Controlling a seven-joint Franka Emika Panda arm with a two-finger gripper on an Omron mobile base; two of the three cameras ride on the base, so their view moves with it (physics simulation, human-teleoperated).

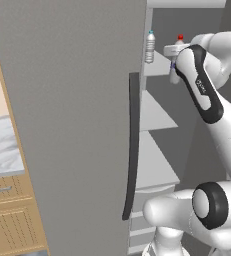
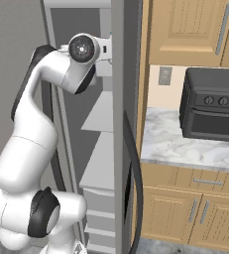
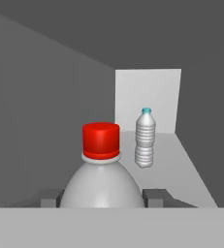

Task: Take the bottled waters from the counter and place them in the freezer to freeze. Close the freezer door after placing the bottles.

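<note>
Going left to right in the left base view: a strip of white-grey veined marble counter over light wooden cabinet fronts is showing at the far left, then the tall plain grey freezer door w/ its long dark vertical bar handle is standing open, then the freezer interior w/ white shelves. On the upper shelf the small clear ribbed plastic bottle w/ the teal cap is standing upright and free; just right of it the clear bottle w/ the red cap is sitting clamped in the two-finger gripper, which is reaching in at shelf height. In the hand view the dark finger pads are pressing both flanks of the red-cap bottle below its shoulder, so the jaws are closed on it, not on air. Handling (a judgement): a filled bottle should be fairly light but top-heavy once upright; thin ribbed plastic will give under squeeze and may slip, so mid-body across the ribs looks like the sound place to hold, not the cap or neck. Whether its base is touching the shelf yet, I can't tell. The hand view is giving the cap, the grip and the gap to the teal-cap bottle farther back; the right base view is instead showing the black toaster oven on its own marble top, w/ the arm blocking the bottles.
</note>
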